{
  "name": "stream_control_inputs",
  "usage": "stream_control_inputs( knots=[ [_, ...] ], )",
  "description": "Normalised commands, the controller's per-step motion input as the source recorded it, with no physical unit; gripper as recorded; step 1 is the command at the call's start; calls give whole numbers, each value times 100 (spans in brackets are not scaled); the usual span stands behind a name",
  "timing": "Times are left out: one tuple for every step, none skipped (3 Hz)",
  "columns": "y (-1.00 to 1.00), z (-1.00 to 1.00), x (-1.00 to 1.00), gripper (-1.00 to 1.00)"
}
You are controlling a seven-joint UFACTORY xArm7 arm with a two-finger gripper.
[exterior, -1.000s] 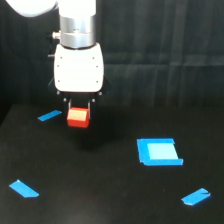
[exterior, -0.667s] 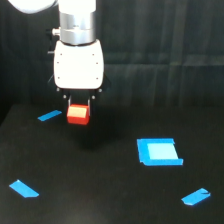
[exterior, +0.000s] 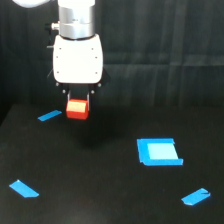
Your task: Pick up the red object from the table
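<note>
Claw [exterior: 78, 102] of the white xArm hangs beneath the boxy white wrist housing [exterior: 78, 59], clenched on the small red-orange block [exterior: 78, 109], whose top face is a paler orange. Only the short dark fingers show beside the block's upper edge; the block sits squarely between them and looks level rather than tilted. It appears to be clear of the flat matte black table [exterior: 100, 190], with a faint dark patch on the surface below and slightly toward the exterior view's right that may be its shadow, though the exact gap cannot be judged from this single view.

The arm stands vertical over the block, which suits a straight top-down grip: the fingers pinch two opposite sides so the weight hangs directly under the wrist and is unlikely to swing or twist.

Just beside the block, toward the exterior view's left, lies a short blue tape strip [exterior: 49, 116]. A blue square patch [exterior: 159, 151] with a lighter centre sits well apart toward the exterior view's right, and two more blue strips [exterior: 23, 188] [exterior: 195, 197] lie near the front corners. None touches the block.

By this reading the pick is essentially achieved, with the grip needing only to hold firm.
</note>
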Motion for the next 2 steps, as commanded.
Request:
stream_control_inputs(
  knots=[
    [6,38,-8,-92],
    [-2,43,-4,-100]
  ],
)
